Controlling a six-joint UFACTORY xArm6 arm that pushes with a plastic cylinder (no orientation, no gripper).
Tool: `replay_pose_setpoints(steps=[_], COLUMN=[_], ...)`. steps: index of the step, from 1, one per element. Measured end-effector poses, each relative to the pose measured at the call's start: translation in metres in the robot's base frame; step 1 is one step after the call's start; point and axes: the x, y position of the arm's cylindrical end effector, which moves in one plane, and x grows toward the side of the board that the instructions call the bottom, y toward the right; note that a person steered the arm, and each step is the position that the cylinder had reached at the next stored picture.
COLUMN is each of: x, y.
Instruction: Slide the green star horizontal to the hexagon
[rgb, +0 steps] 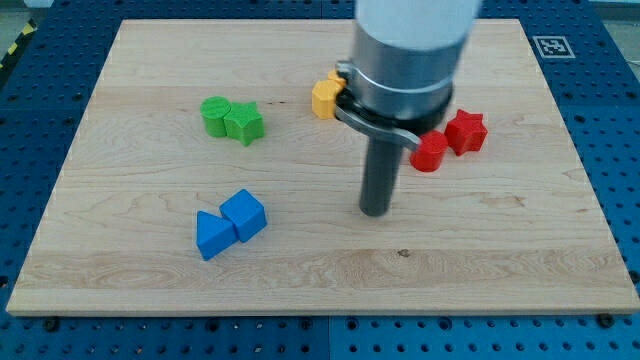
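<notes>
The green star (246, 124) lies at the board's upper left, touching a second green block (214, 115) on its left. A yellow block (325, 98), partly hidden behind the arm, lies at the upper middle; its shape is hard to make out. My tip (375, 211) rests on the board near the middle, well to the right of and below the green star, touching no block.
A red star (466, 131) and a red block (431, 152) sit touching at the right. A blue cube (244, 213) and a blue triangle (212, 236) sit touching at the lower left. The wooden board (320, 290) lies on a blue perforated table.
</notes>
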Motion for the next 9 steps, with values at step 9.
replay_pose_setpoints(steps=[9], x=[-0.111], y=[-0.141])
